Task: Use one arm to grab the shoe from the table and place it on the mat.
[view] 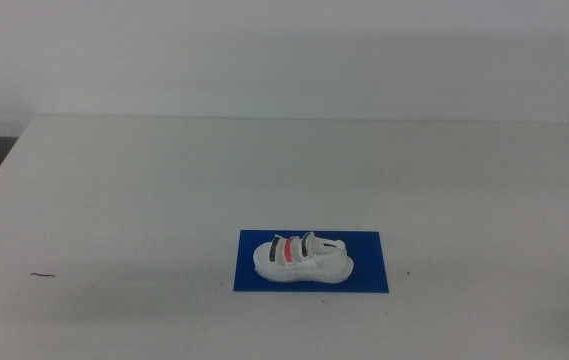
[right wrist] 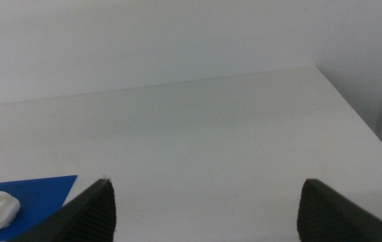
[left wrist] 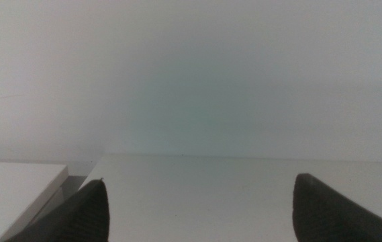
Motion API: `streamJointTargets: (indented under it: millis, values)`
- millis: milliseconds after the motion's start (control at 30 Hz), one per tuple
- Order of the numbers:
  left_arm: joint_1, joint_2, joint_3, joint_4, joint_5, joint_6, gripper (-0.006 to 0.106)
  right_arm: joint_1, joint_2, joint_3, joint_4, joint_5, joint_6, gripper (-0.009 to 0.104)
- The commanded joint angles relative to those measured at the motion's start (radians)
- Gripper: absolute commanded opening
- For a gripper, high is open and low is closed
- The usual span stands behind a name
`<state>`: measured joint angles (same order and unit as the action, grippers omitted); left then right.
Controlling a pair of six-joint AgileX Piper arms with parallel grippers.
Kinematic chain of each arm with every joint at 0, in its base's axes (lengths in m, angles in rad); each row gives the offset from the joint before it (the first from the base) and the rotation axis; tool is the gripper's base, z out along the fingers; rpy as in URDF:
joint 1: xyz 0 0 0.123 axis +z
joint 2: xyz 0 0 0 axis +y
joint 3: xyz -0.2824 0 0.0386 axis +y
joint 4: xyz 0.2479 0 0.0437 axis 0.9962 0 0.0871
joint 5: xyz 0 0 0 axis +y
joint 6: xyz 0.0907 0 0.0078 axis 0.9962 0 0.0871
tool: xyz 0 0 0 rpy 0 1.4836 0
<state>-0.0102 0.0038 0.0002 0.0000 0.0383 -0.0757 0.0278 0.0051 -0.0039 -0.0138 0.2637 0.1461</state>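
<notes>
Middle view: the shoe lies on the mat, left of the mat's centre. The mat lies on the table, in its near half. A scribble mark lies far left of the mat.

Left gripper with its two dark jaws spread wide apart and nothing between them, bare white table beneath, plain pale wall beyond the far edge, a second white surface beside the table
</notes>
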Motion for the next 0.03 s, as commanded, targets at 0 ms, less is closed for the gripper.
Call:
streamJointTargets:
  millis: [0]
  values:
    - [0.000, -0.004, 0.000, 0.000, -0.011, -0.001, 0.094, -0.009, -0.005, 0.004, -0.013, 0.003, -0.004, 0.074]
